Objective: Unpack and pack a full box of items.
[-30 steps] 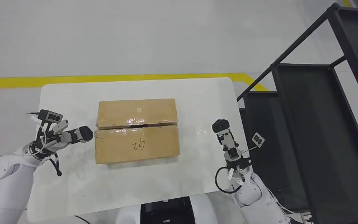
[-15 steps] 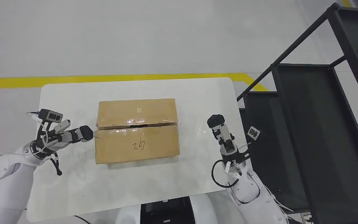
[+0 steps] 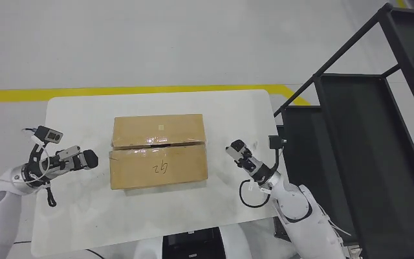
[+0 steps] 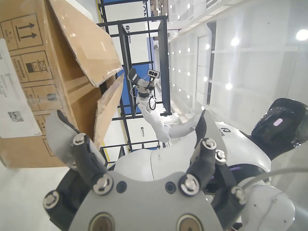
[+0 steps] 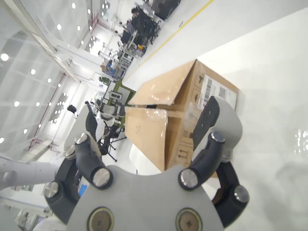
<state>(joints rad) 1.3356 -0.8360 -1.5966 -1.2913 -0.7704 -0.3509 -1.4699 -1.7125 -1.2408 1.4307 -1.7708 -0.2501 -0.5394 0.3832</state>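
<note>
Because its flaps (image 3: pixel 158 131) lie down, the box (image 3: pixel 159 169) hides its contents.

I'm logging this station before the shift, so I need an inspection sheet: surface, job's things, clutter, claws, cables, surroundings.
Surface: white table, glossy.
Job's things: cardboard box mid-table, top flaps folded down, with a narrow gap at the seam.
Clutter: nothing seen.
Claws: left claw open, holding nothing, off the box's left end; right claw open, holding nothing, off its right end.
Cables: black loop at the right wrist; black lead at the left wrist.
Surroundings: yellow floor line beyond the table; dark metal rack on the robot's right.
</note>
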